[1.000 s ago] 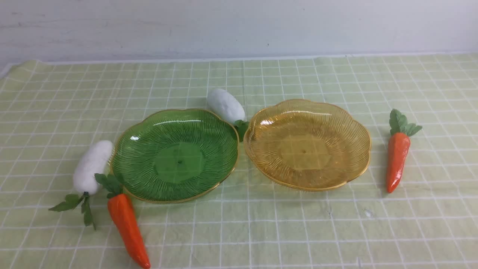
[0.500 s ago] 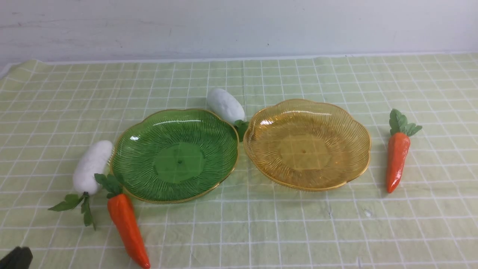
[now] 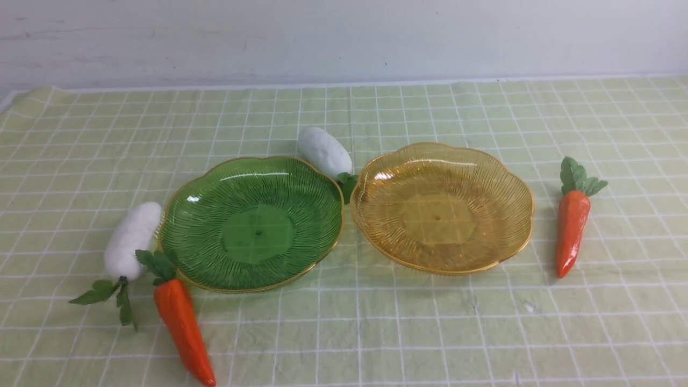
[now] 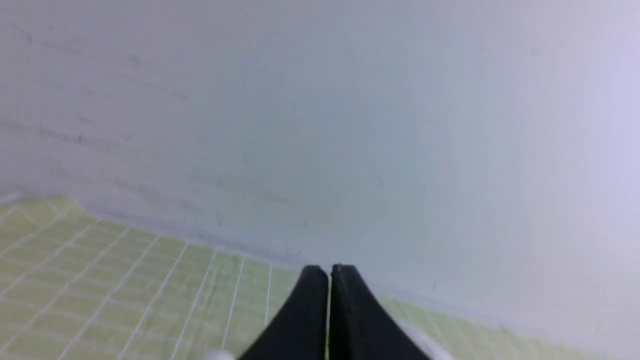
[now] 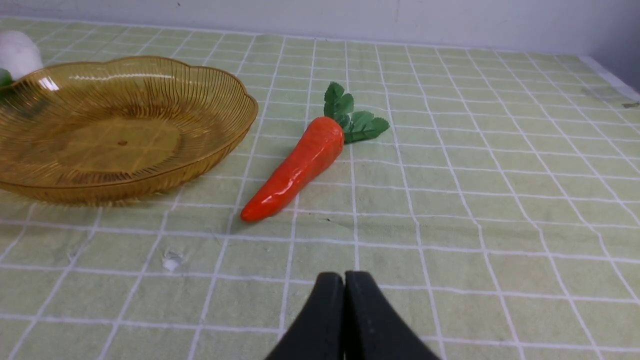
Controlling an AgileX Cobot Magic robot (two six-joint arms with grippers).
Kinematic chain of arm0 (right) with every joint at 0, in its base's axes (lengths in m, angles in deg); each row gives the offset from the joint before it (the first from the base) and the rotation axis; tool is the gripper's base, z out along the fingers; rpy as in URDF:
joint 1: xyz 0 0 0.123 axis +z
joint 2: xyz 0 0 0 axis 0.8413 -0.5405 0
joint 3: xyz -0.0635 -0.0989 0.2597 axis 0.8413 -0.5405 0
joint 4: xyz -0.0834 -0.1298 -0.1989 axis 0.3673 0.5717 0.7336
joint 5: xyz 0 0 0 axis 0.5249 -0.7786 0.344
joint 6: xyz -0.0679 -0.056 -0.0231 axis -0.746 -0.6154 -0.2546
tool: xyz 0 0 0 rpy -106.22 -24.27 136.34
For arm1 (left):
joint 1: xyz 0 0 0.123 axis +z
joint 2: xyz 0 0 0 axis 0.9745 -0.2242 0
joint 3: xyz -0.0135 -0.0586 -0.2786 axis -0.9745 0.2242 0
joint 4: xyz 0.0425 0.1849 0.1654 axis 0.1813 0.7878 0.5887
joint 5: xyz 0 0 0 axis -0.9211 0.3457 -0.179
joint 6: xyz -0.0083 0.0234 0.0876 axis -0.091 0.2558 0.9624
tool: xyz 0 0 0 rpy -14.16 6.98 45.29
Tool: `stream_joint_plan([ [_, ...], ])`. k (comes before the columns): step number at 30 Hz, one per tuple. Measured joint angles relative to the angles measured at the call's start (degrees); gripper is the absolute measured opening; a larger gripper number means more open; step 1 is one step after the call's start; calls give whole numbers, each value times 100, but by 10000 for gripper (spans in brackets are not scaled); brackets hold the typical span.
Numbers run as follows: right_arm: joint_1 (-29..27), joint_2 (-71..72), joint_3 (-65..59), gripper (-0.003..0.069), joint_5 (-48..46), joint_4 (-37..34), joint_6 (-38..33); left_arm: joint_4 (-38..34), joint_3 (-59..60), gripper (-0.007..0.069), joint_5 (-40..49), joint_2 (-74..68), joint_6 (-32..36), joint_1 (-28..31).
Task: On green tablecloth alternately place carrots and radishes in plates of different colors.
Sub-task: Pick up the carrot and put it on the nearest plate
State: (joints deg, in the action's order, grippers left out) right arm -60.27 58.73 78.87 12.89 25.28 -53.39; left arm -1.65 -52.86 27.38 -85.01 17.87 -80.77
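Left fingers (image 4: 310,305), pressed together and empty, face the wall (image 4: 320,125). Right fingers (image 5: 325,315), likewise, hover near a carrot (image 5: 300,165) beside the amber plate (image 5: 115,145). It and the green plate (image 3: 252,223) are bare (nothing placed yet); next, fingers must spread to grasp the carrot.

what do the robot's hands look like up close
Both the left hand and right hand show two plain matte black fingers, broad at the base and tapering to rounded tips. No cables, markings or arm links are visible in any view.
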Motion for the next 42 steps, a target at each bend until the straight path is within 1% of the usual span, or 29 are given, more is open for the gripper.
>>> stream_joint_plan([
  [1, 0, 0, 0, -14, 0, 15, 0, -27, -23, -8, -461, 0, -98, 0],
  [4, 0, 0, 0, -14, 0, 44, -6, -60, -334, -8, -634, 0, -224, 0],
  [5, 0, 0, 0, -14, 13, 35, -6, -60, -550, -8, -468, 0, -266, 0],
  [6, 0, 0, -6, -14, 63, -13, 0, -60, -882, -8, -133, -28, -316, 0],
  [7, 0, 0, -28, -14, 199, -224, 52, -60, -1343, -8, 353, -106, -358, -5],
  [8, 0, 0, -60, -14, 427, -618, 176, -60, -1827, -8, 1107, -282, -380, -5],
  [11, 0, 0, -62, -14, 1153, -2459, 802, 23, -3092, -8, 3825, -1310, -392, -5],
  [13, 0, 0, -62, -14, 1633, -3739, 1095, 133, -3590, -8, 5473, -2286, -392, -10],
  [14, 0, 0, -62, -14, 1802, -4356, 1173, 196, -3715, -8, 6076, -2796, -392, -10],
  [15, 0, 0, -62, -14, 1928, -4714, 1197, 250, -3763, -8, 6498, -3294, -392, -10],
  [16, 0, 0, -62, -14, 2053, -5048, 1202, 301, -3774, -8, 6724, -3692, -392, -10],
  [18, 0, 0, -62, -14, 2276, -5444, 1202, 334, -3784, -8, 6850, -4640, -387, -10],
  [19, 0, 0, -62, -14, 2411, -5550, 1203, 340, -3784, -8, 6759, -5027, -360, -10],
  [22, 0, 0, -62, -14, 2830, -5641, 1208, 319, -3797, -8, 6327, -5934, -189, -10],
  [25, 0, 0, -62, -14, 3132, -5679, 1208, 177, -3803, -8, 6007, -6446, -36, -10],
  [30, 0, 0, -62, -14, 3252, -5694, 1208, -110, -3803, -6, 5572, -6876, 235, -10],
  [33, 0, 0, -62, -14, 3246, -5583, 1188, -202, -3814, 15, 5354, -7039, 471, -10],
  [35, 0, 0, -47, -14, 3054, -5272, 1082, -266, -3820, 43, 5226, -7123, 570, -10],
  [36, 0, 0, 9, -14, 2833, -5004, 1005, -293, -3824, 63, 5143, -7176, 614, -10],
  [39, 0, -19, 411, -14, 1985, -4333, 720, -367, -3826, 130, 4965, -7318, 657, -10],
  [40, 0, -79, 574, -14, 1745, -4053, 636, -386, -3831, 167, 4905, -7386, 657, -10],
  [42, 0, -376, 1204, -14, 1039, -3461, 374, -407, -3831, 223, 4812, -7518, 657, -16],
])
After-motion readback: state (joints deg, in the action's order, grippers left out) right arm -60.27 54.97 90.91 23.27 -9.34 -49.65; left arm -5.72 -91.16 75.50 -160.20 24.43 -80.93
